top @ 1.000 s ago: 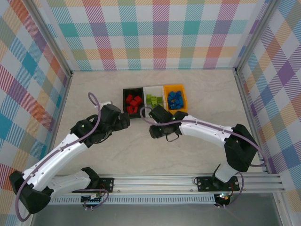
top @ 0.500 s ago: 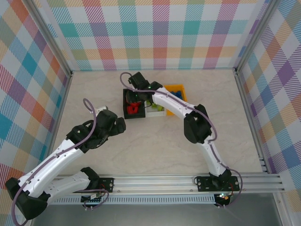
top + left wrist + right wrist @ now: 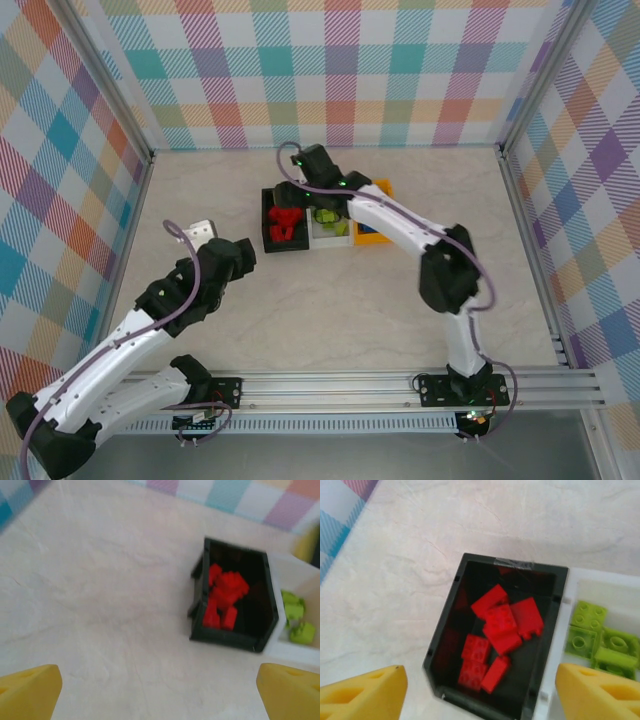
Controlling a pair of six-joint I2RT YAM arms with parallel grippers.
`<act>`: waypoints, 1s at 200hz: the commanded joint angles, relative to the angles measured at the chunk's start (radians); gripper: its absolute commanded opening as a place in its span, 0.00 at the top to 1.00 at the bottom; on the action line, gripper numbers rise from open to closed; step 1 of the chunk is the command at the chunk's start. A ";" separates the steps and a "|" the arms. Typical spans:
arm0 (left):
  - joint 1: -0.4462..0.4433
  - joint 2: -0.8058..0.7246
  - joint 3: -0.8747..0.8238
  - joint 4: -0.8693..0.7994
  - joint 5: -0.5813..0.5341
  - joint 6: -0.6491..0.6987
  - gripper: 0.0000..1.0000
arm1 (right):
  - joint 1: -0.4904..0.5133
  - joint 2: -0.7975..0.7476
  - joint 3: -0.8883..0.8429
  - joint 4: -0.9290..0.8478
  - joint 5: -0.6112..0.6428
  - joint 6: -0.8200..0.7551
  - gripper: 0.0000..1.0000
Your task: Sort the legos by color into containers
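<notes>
Since a second ago the right claw (image 3: 477, 680) has swung out over the black bin (image 3: 445, 630) and the left claw (image 3: 160, 675) has drawn back; both gape empty. Red legos (image 3: 500, 630) lie in it, lime legos (image 3: 592, 637) in the white bin (image 3: 600, 577): sorting looks done.

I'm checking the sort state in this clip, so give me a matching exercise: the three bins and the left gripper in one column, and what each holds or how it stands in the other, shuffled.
Column one
1. black bin
2. white bin
3. orange bin
4. left gripper

Column two
A. lime green bricks inside
B. open, over bare table
C. red bricks inside
D. partly covered by the right arm in the top view

Pairs: 1-C, 2-A, 3-D, 4-B
</notes>
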 commanded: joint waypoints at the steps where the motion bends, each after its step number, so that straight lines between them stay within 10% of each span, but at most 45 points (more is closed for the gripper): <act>1: 0.066 -0.002 -0.078 0.317 -0.139 0.157 0.00 | -0.027 -0.206 -0.208 0.257 0.014 0.046 0.14; 57: 0.455 0.407 -0.048 0.582 0.104 0.292 0.00 | -0.052 -0.519 -0.619 0.301 0.236 0.058 0.00; 86: 0.479 0.572 -0.095 0.754 0.031 0.442 0.00 | -0.071 -0.677 -0.780 0.295 0.373 0.126 0.00; 146: 0.520 0.688 -0.293 1.189 0.226 0.553 0.00 | -0.229 -0.962 -1.017 0.247 0.464 0.152 0.00; 200: 0.536 0.761 -0.458 1.562 0.436 0.622 0.00 | -0.383 -1.084 -1.307 0.642 0.550 -0.198 0.00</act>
